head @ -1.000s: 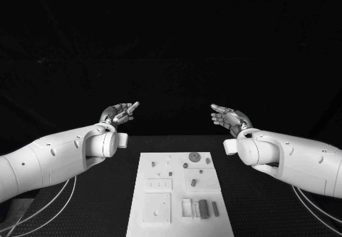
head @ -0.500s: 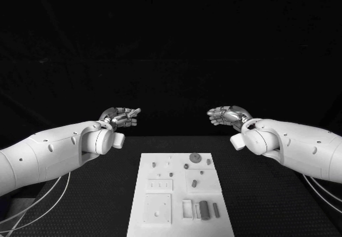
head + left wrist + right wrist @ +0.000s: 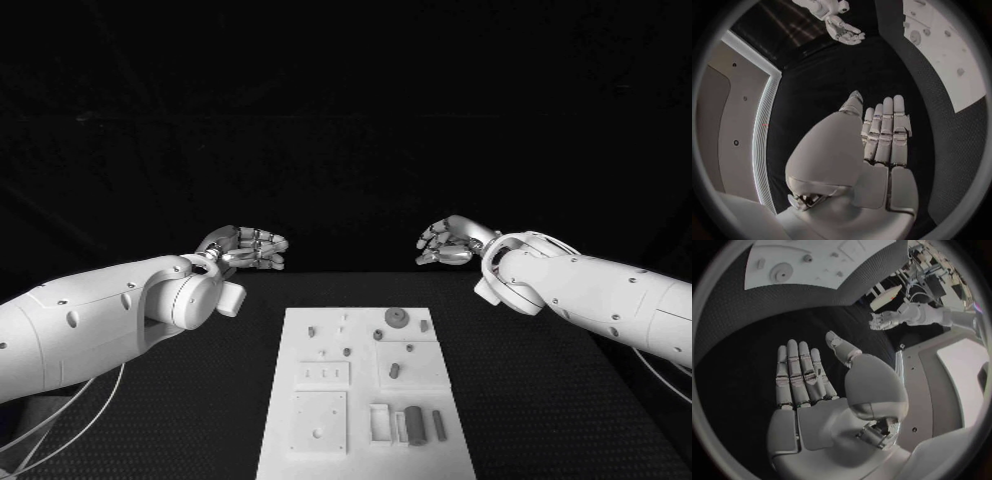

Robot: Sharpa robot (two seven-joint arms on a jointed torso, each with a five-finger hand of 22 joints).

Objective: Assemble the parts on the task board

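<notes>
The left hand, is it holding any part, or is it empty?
Empty. The left hand hangs over the black table with bare fingers stretched side by side, away from the task board.

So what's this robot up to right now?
Nothing is being handled yet. Both the left hand and the right hand hover empty above the black table, beyond the far end of the white task board. The small parts lie untouched on the board, so assembly hasn't started.

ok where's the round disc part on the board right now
In the head view the round disc part sits at the far end of the task board, toward its right side, with a smaller part just right of it.
</notes>
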